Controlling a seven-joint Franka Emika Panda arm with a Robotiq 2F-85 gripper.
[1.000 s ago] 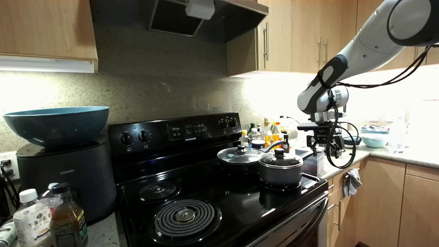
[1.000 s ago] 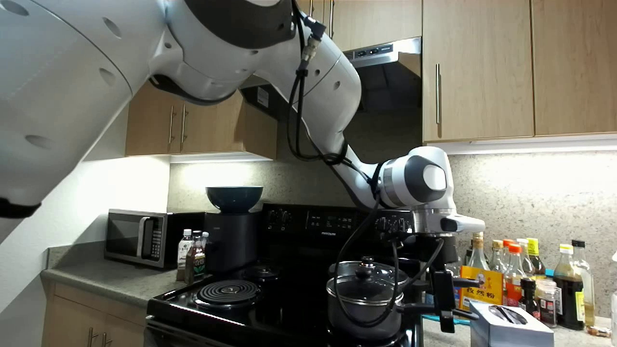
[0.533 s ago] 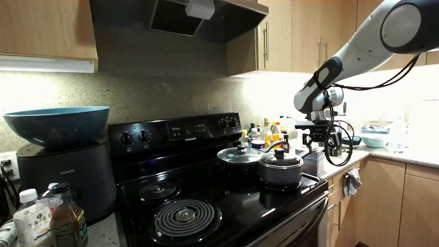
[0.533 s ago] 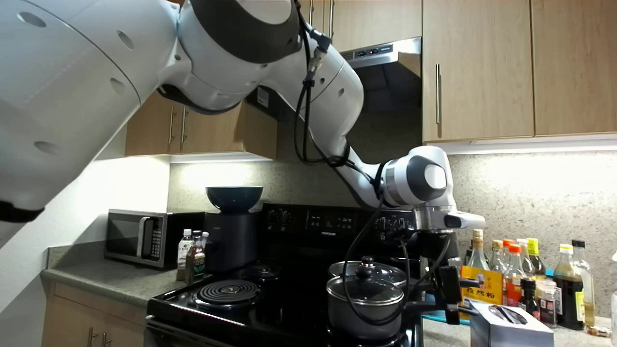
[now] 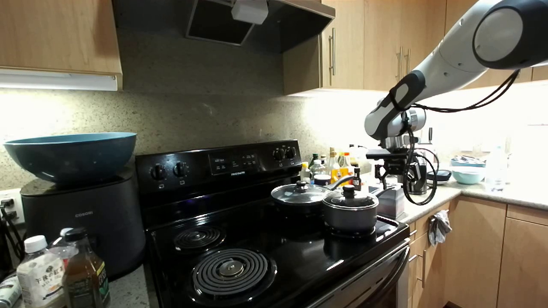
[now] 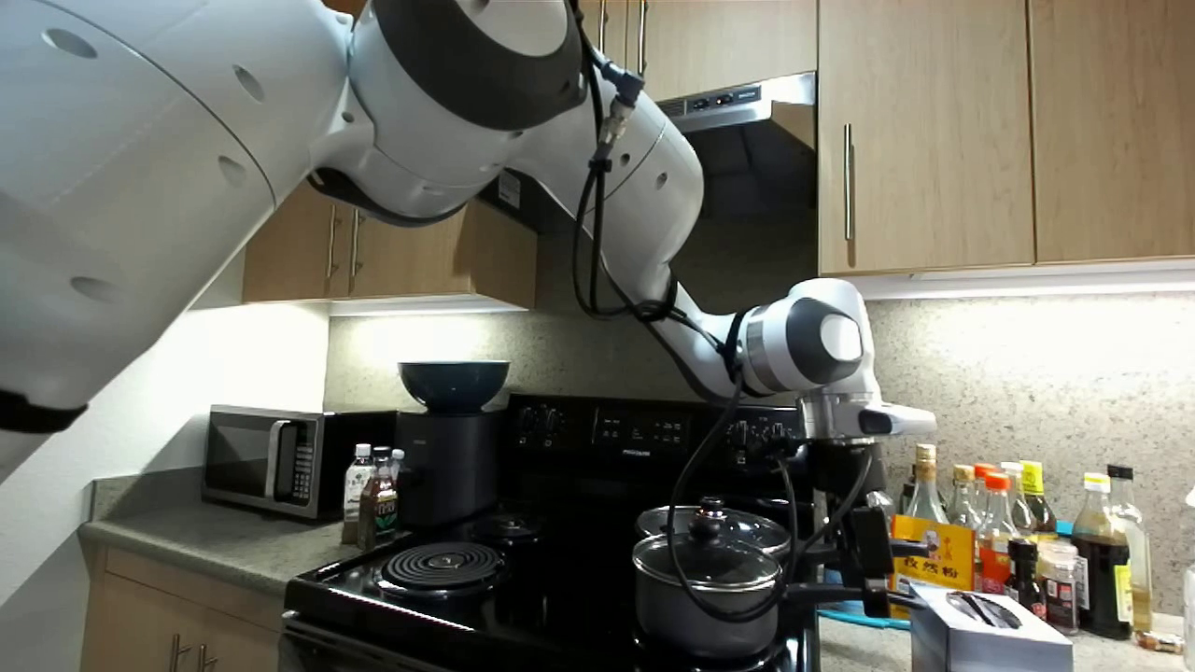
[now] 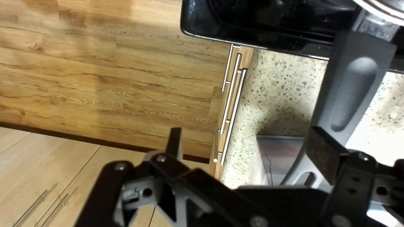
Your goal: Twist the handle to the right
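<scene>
While the two fingers of the end effector stand wide apart in the lower half of the wrist view, the dark side handle slants from the upper right of the frame down toward the bottom. It passes behind the finger on the right of that frame (whether the two touch, I cannot tell), and its slotted tip shows just beyond, overlapping a tissue box. The speckled worktop lies right of centre, with wood-patterned flooring at the upper left.

In both exterior views the side handle points to the right from a grey saucepan, whose glass lid is on; the saucepan stands upright on the black coil-top range. A lidded frying pan sits just behind it. In an exterior view the robot arm stretches from the upper left to right of centre, where the end effector hangs downward at the outer part of the side handle. Sauce bottles and a yellow carton stand together at the right of that frame, and a microwave oven is at the left. Toward the left in both exterior views, a blue bowl rests on a black COSORI appliance.
</scene>
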